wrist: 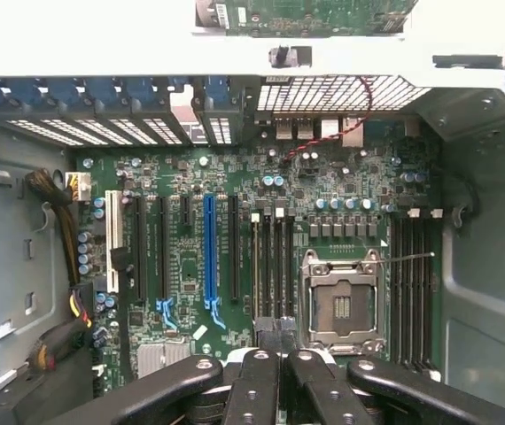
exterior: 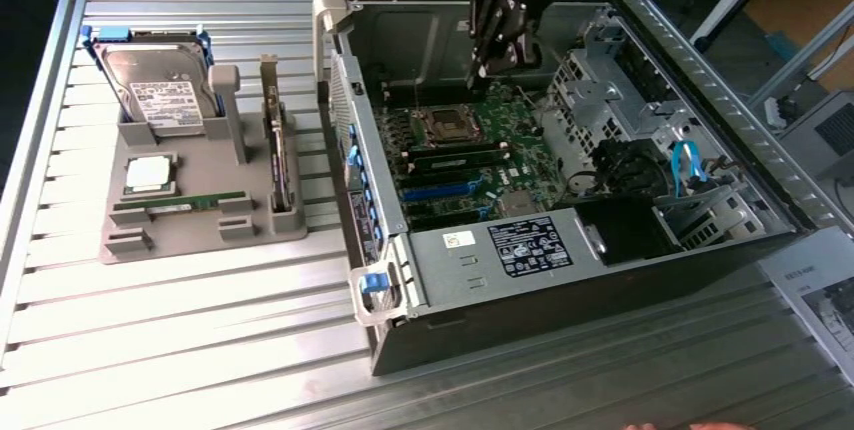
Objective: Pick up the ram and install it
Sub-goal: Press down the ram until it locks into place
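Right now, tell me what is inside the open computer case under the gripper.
Inside the computer case: the green motherboard, an empty processor socket, black memory slots, a blue expansion slot. The gripper covers part of the board below it.

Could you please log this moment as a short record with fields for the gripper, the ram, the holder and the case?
gripper: inside the open computer case, above the motherboard
gripper load: nothing between the fingers
ram: one green stick lying in the grey holder
holder also carries: hard drive, processor chip, expansion card
processor socket: empty
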`<control>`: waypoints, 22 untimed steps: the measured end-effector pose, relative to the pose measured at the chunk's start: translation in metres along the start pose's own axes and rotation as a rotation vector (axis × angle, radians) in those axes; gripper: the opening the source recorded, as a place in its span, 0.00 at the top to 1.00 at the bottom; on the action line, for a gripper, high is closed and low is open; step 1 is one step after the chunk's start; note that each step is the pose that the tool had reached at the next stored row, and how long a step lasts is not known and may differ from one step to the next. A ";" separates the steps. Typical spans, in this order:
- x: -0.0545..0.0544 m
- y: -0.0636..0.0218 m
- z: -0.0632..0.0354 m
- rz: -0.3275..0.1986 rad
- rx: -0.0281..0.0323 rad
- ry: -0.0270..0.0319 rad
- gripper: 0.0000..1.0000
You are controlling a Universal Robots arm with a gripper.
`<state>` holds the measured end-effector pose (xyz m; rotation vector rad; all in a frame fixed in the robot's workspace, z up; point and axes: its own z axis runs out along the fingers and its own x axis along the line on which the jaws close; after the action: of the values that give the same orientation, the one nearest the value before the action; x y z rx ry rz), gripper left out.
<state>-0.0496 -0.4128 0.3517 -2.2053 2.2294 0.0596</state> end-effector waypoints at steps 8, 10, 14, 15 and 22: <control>0.000 0.0002 -0.0087 0.000 0.0000 0.0000 0.90; 0.000 0.0001 -0.0087 0.000 0.0001 -0.0002 0.90; 0.000 0.0001 -0.0088 0.000 0.0000 0.0000 0.90; 0.000 0.0002 -0.0088 0.000 0.0000 0.0001 0.90; 0.000 0.0001 -0.0088 0.000 0.0000 0.0000 0.90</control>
<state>-0.0496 -0.4128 0.3605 -2.2050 2.2298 0.0596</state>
